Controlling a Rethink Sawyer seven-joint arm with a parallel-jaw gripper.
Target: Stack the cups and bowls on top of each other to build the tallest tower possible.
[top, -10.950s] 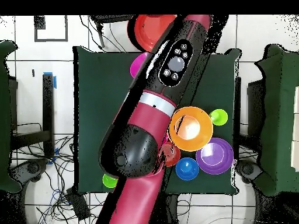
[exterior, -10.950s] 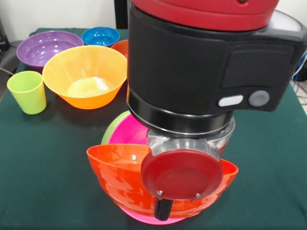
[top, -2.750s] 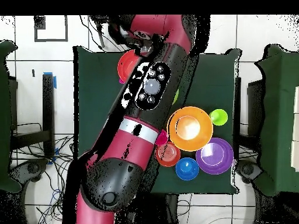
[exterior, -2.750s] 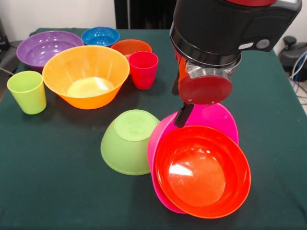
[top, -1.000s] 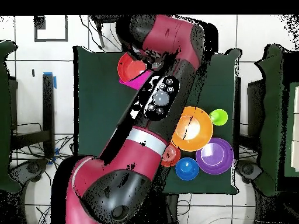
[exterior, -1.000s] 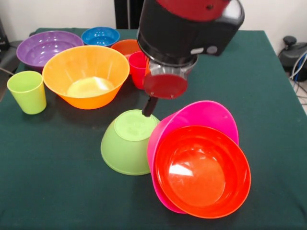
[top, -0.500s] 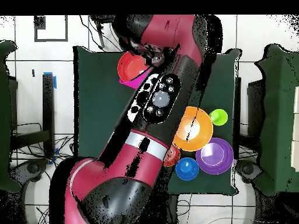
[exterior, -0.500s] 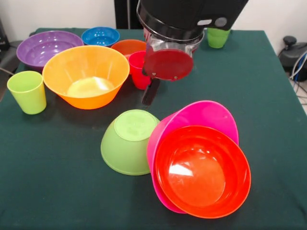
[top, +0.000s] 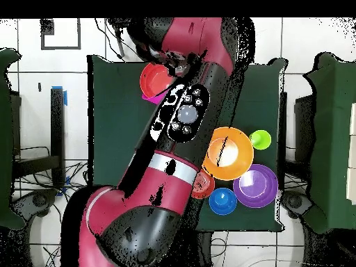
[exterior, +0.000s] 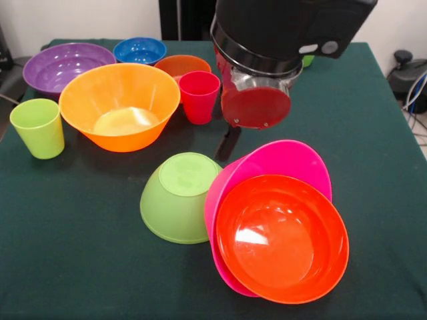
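Observation:
The lime green bowl (exterior: 179, 197) lies rim-down, slightly tilted, near the table's middle. The big pink bowl (exterior: 283, 161) leans on its side against the green bowl, opening toward the camera. The orange bowl (exterior: 280, 240) is nested in it. My gripper (exterior: 228, 143) hangs just behind the pink bowl's rim, under a red disc (exterior: 255, 107), and holds nothing that I can see. A red cup (exterior: 200, 96) stands behind the green bowl. In the overhead view the arm covers the green bowl; the orange bowl (top: 154, 79) shows beside it.
At the back left stand the large yellow-orange bowl (exterior: 120, 104), purple bowl (exterior: 60, 64), blue bowl (exterior: 139, 49) and small dark orange bowl (exterior: 180, 64). A light green cup (exterior: 38, 127) stands at the left edge. A sliver of another green cup (exterior: 308, 61) shows behind the arm.
Eleven seconds ago my gripper held the orange bowl over the pink bowl; they now lean beside the green bowl. In the last second my gripper moved a little to the right.

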